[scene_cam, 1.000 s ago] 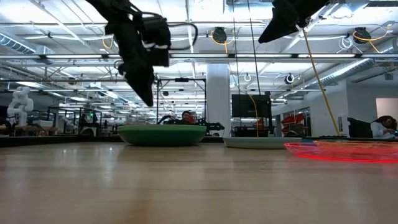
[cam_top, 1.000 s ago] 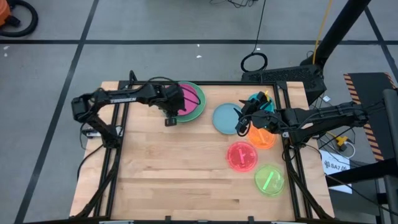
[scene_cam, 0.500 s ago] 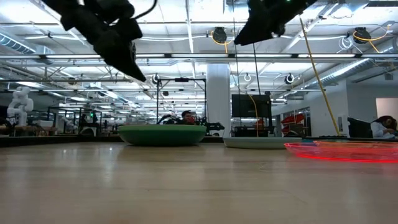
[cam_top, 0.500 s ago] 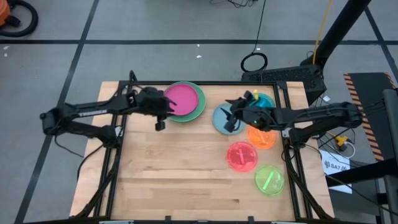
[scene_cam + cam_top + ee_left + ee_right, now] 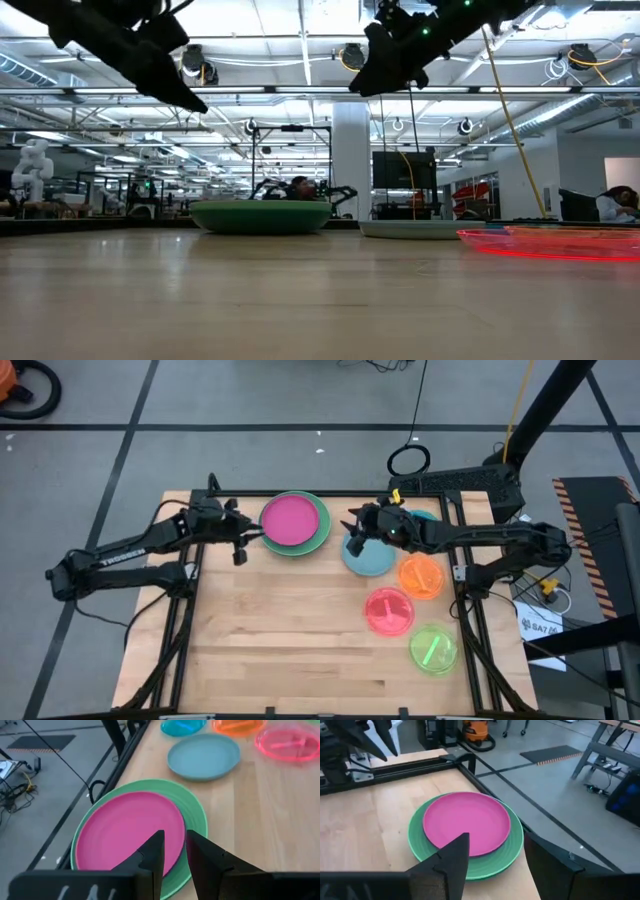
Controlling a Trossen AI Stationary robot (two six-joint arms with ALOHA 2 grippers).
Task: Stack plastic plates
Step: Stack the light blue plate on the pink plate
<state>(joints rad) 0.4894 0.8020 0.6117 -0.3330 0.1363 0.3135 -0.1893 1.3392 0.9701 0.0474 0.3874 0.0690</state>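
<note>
A stack of plates with a magenta plate [image 5: 291, 519] on top of a light green one [image 5: 195, 817] stands at the table's far edge. In the low view the stack [image 5: 260, 216] looks dark green. A pale blue plate [image 5: 372, 557] lies to its right. A teal plate [image 5: 423, 518] is half hidden by the right arm. Orange [image 5: 421, 576], pink [image 5: 389, 610] and lime [image 5: 433, 649] plates line the right side. My left gripper [image 5: 238, 549] hovers left of the stack, empty, its fingers [image 5: 156, 851] only narrowly apart. My right gripper [image 5: 356, 532] hangs partly open over the pale blue plate's far left rim.
Black frame rails run along the table's far [image 5: 350, 495] and left [image 5: 190, 575] edges, close to the stack. Bare wood [image 5: 290, 640] fills the near and middle part. People and equipment show in the room behind [image 5: 300, 187].
My left gripper has drawn back from over the magenta plate toward the table's left edge and risen. My right gripper has moved left from the teal and orange plates to above the pale blue plate. The plates have stayed where they were.
</note>
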